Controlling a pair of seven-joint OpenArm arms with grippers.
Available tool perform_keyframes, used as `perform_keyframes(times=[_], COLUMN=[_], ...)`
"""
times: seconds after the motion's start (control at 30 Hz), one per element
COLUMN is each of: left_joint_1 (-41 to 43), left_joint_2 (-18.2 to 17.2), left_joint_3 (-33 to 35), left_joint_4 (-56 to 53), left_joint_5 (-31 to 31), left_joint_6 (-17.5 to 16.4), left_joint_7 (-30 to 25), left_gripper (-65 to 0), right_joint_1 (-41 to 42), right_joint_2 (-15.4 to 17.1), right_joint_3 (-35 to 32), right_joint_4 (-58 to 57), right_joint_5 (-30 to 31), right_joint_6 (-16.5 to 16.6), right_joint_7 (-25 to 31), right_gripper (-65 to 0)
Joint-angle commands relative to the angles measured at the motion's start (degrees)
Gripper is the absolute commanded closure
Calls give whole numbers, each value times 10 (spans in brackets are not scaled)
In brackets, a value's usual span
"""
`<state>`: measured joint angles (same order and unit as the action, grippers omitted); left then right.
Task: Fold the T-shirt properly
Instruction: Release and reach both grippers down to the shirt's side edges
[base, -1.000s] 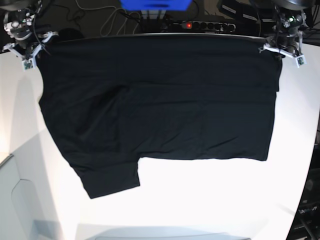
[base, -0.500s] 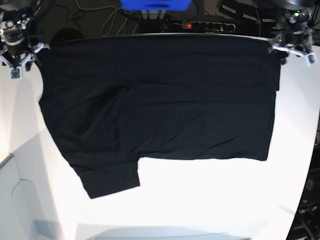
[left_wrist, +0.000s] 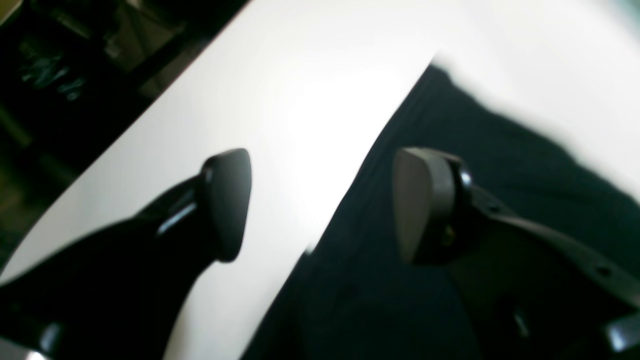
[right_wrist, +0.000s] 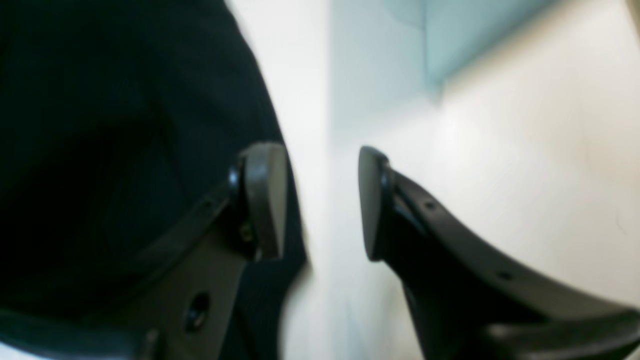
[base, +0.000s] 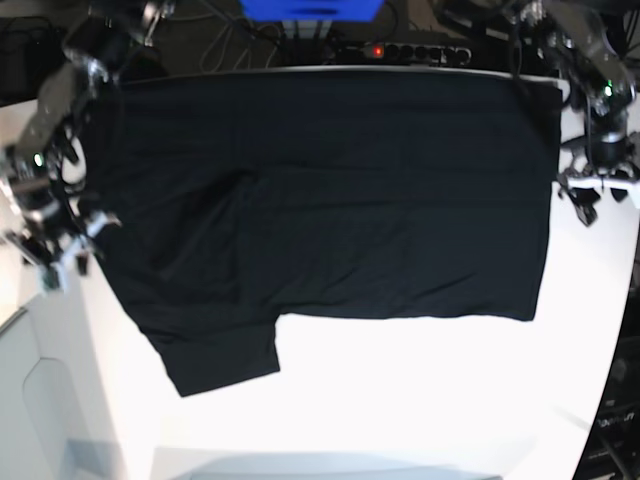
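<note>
The black T-shirt (base: 330, 200) lies spread flat on the white table (base: 420, 400), one sleeve sticking out at the near left. My left gripper (base: 588, 203) hovers at the shirt's right edge; in the left wrist view it is open (left_wrist: 320, 205), one finger over bare table and the other over the shirt's edge (left_wrist: 380, 280). My right gripper (base: 58, 262) is beside the shirt's left edge. It is also open (right_wrist: 320, 200), one finger over the black cloth (right_wrist: 100, 125), nothing between the fingers.
A power strip with a red light (base: 400, 50) and a blue box (base: 310, 8) sit behind the table's far edge. A pale grey panel (base: 40, 400) lies at the near left corner. Dark clutter (left_wrist: 60, 60) shows past the table's edge.
Both grippers have let go at the shirt's far corners, opened, and moved toward the near side along the shirt's left and right edges. The shirt has stayed flat.
</note>
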<state>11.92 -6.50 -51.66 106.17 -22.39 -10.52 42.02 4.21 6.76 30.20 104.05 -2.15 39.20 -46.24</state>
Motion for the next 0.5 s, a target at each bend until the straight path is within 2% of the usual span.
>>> perform_keyframes(times=[0.0, 0.17, 0.3, 0.47], left_joint_1=[-18, -75, -140, -230], left_joint_2=[-12, -66, -79, -81], left_joint_3=[-3, 55, 93, 114], left_joint_4=[0, -73, -159, -262], left_joint_5=[-2, 5, 45, 99], left_joint_6=[0, 0, 0, 0], left_joint_7=[-10, -14, -15, -16], left_gripper=[-429, -429, -429, -429], right_joint_1=[27, 145, 215, 278], right_joint_2=[11, 24, 25, 31], right_joint_3=[-8, -47, -49, -49], right_joint_4=[-19, -193, -343, -506], right_joint_5=[-3, -49, -74, -117], right_joint_6=[1, 1, -1, -77], right_joint_7=[4, 14, 107, 214], right_gripper=[-256, -256, -256, -256])
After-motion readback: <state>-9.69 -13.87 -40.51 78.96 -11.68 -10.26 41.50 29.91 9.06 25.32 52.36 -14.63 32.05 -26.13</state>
